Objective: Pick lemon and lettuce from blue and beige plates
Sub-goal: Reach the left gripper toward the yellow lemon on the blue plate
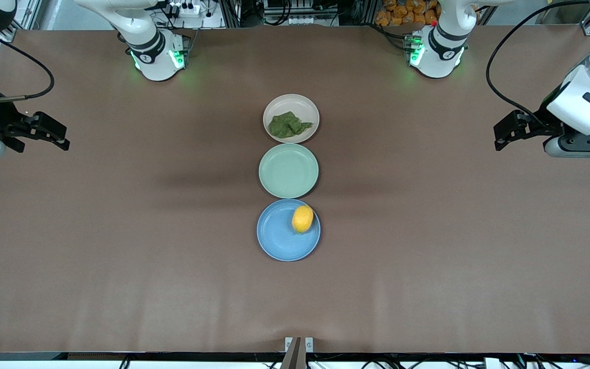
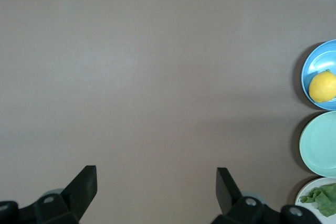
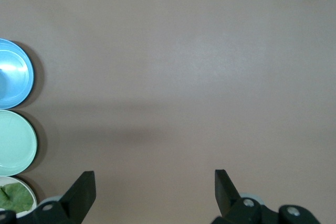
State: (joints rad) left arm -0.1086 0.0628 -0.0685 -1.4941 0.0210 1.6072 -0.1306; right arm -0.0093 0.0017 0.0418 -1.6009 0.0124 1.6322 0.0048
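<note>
- The step now is to reach in. Both arms hang over bare table, well apart from the plates, and nothing is picked up yet.
- The landmark is the green plate [image 1: 288, 170], which is empty and sits in the middle of the row of three.
- The blue plate [image 1: 280, 237] is just beside the green plate, nearer to the front camera. The lemon [image 1: 302, 219] lies in it, close to the rim on the green plate's side.
- The beige plate [image 1: 291, 105] is just beside the green plate too, farther from the front camera. The lettuce [image 1: 288, 125] lies in the middle of it.
- The left gripper [image 1: 505, 137] is over the table toward the left arm's end, well apart from the green plate. Its fingers are spread wide and hold nothing.
- The right gripper [image 1: 56, 137] is over the table toward the right arm's end, also well apart from the green plate. Its fingers are spread wide and empty too.
- To do it well, I think each gripper should come down from straight above its food and keep its fingers wide until they are on both sides of it.
- The lemon is round, smooth and yellow-orange. It may roll, so pinch it across its middle.
- The lettuce is a flat, crumpled green leaf. It looks soft, so go low and pinch a raised fold, not the plate.
</note>
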